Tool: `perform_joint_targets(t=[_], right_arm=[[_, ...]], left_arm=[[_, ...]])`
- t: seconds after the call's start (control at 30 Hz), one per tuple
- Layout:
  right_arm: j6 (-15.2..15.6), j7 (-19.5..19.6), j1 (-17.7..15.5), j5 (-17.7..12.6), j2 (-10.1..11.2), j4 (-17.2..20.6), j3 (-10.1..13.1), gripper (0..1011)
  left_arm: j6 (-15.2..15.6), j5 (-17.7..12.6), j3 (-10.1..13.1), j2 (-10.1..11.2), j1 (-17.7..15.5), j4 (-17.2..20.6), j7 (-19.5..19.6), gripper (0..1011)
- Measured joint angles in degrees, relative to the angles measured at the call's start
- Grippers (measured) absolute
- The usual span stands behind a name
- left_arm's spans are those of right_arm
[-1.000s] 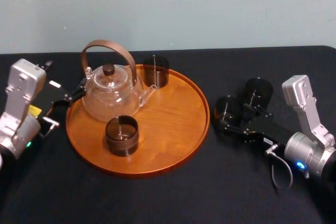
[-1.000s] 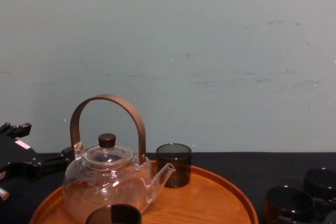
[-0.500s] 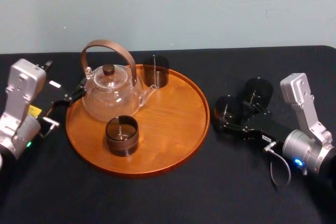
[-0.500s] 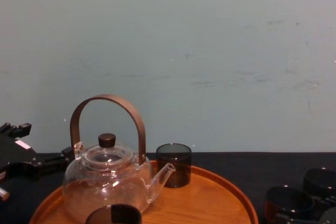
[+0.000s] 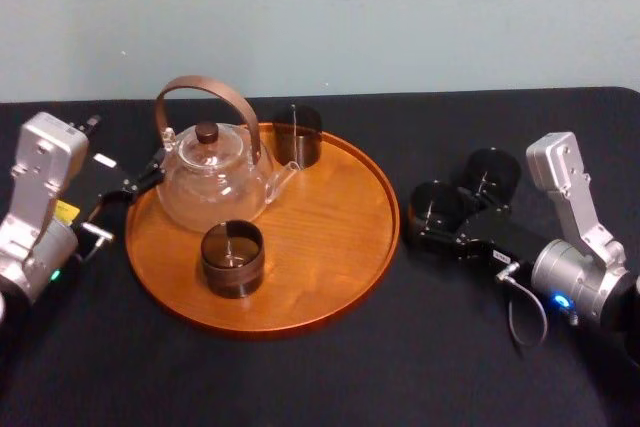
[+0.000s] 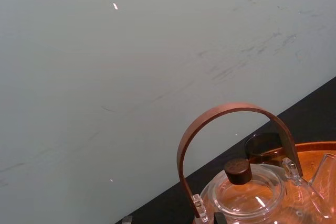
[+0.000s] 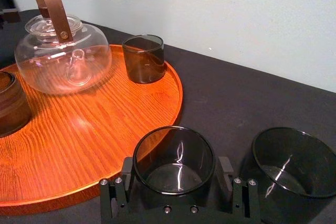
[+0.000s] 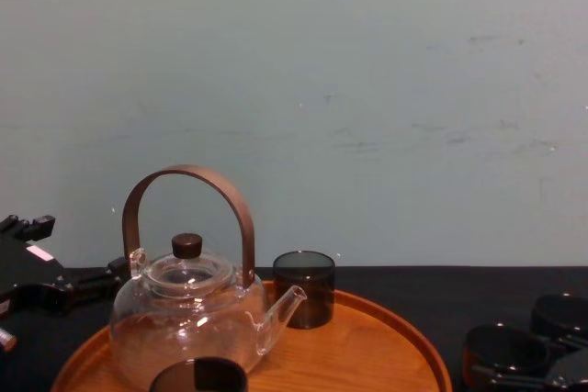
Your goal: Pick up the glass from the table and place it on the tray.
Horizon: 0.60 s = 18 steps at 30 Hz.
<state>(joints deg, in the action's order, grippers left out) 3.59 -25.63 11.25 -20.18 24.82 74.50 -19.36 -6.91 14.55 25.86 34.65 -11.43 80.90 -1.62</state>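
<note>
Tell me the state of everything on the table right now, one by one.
tray: flat on table.
teapot: upright on tray, lid on.
back glass: upright on tray.
front glass: upright on tray.
target glass: upright on table, inside right pincer.
spare glass: upright on table, untouched.
right pincer: open, straddling target glass.
left pincer: idle beside tray's left rim.

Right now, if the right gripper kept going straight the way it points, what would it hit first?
The smoky glass: it sits between the right gripper's open fingers, so the gripper would push that first. Just beyond it is probably the tray's rim, though depth is hard to judge.
</note>
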Motion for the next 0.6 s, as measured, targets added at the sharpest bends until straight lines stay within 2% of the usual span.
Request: perform_joint_targets(t=[0.6], right_arm=[[0.05, -0.95, 1.44, 0.01, -0.86, -1.98, -0.65, 1002]], left_arm=[[0.0, 0.0, 0.0, 0.0, 0.0, 0.0, 0.0, 1001]])
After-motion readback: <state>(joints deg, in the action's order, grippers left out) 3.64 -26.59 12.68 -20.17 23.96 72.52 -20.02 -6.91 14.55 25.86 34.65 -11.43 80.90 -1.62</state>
